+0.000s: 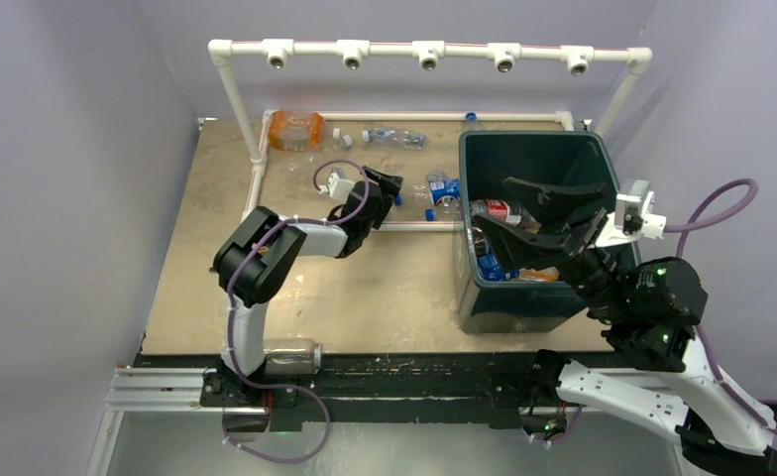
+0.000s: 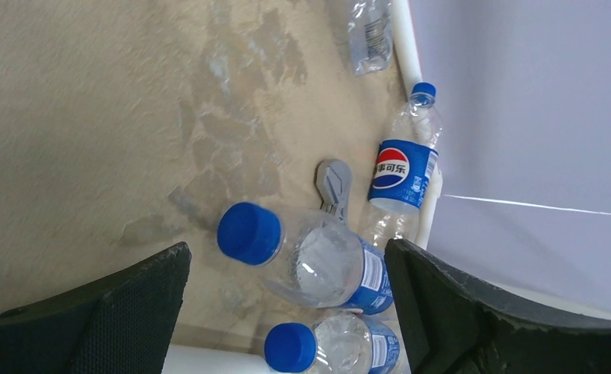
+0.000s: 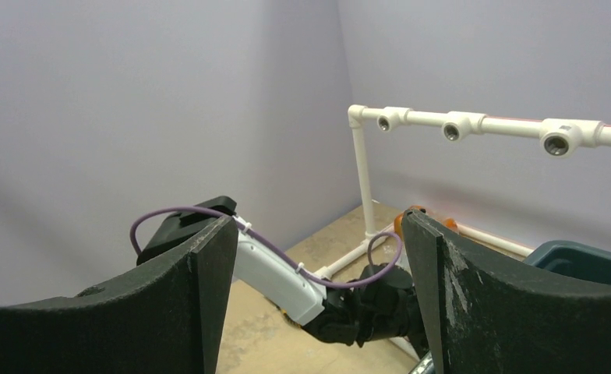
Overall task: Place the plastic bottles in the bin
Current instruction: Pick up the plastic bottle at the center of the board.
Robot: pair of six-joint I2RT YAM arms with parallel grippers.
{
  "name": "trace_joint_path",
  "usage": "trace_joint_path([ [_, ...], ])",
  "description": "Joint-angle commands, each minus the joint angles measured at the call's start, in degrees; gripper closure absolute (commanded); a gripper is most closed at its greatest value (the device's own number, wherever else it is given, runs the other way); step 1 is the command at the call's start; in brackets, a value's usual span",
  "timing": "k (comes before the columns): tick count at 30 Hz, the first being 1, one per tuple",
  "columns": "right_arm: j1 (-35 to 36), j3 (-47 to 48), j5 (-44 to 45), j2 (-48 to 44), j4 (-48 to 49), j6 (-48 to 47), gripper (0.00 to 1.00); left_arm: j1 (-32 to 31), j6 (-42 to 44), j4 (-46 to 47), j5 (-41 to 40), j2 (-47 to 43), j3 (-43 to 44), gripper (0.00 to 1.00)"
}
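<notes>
My left gripper (image 1: 389, 188) is open and empty, low over the table just left of two clear blue-capped, blue-labelled bottles (image 1: 442, 191). In the left wrist view the gripper (image 2: 287, 257) has one of these bottles (image 2: 322, 265) between its spread fingers without touching it. The second bottle (image 2: 341, 347) lies just below, and a Pepsi bottle (image 2: 400, 167) lies against the white pipe. The dark green bin (image 1: 513, 302) stands at the right with several bottles inside. My right gripper (image 1: 494, 201) is open and empty above the bin. It is also open in its wrist view (image 3: 318, 226).
An orange bottle pack (image 1: 295, 130) and a clear bottle (image 1: 394, 138) lie at the back inside the white pipe frame (image 1: 256, 174). Another clear bottle (image 1: 290, 355) lies at the table's near edge by the left arm's base. A small grey piece (image 2: 333, 183) lies between the bottles.
</notes>
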Motion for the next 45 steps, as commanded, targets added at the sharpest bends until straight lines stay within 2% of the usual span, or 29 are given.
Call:
trace_joint_path([
  [1,-0.24,-0.09,1.64,-1.26,1.13,-0.87,0.20,-1.38,-5.18,-5.06,-2.38,0.78,3.74,0.05],
  [14,-0.24,0.23,2.17,-2.00,0.01,-1.48,0.20,-1.07,-9.52,-7.01,-1.25,9.71,12.43,0.16],
  [26,-0.24,-0.02,4.00,-2.83,-2.43,-2.28,0.20,0.54,-9.01,-6.62,0.39,18.22,19.27,0.22],
  [29,-0.24,-0.19,4.48,-2.88,-2.93,-2.62,0.20,0.68,-8.82,-5.46,0.68,19.19,19.43,0.29],
  [37,-0.24,-0.45,5.01,-2.92,-3.08,-2.81,0.20,1.12,-8.42,-1.03,-0.17,18.54,16.17,0.58],
  [45,-0.24,-0.86,5.26,-3.10,-2.72,-2.50,0.20,2.01,-5.72,6.28,-3.67,10.45,7.06,0.84],
])
